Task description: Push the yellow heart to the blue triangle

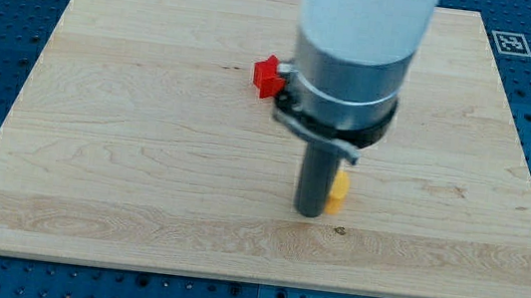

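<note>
My tip (309, 212) down on the wooden board (95, 150), touching the left side of the yellow block (339, 193), mostly hidden behind the rod; no pincer fitted. Farther back, red block (269, 75) partly behind the arm. Blue triangle not visible

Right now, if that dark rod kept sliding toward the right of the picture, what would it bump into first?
The yellow block: it sits right against my tip on the view's right, apparently touching. The red block lies behind, out of that line.

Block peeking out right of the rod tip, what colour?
Yellow, touching my tip on the view's right; mostly hidden, shape unclear. The camera view is the only one.
</note>
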Action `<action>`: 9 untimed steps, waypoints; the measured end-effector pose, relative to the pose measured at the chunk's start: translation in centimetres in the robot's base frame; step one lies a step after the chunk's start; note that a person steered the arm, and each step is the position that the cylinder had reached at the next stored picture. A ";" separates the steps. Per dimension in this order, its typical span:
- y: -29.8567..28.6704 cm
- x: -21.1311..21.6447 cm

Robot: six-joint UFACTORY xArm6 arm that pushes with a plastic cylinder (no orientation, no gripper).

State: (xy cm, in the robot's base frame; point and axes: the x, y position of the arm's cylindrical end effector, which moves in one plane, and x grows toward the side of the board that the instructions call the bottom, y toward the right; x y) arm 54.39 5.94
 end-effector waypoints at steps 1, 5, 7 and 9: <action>3.5 -1.0; 8.6 -1.7; 6.3 -4.5; 10.0 -8.3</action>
State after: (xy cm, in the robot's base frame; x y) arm 46.05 15.97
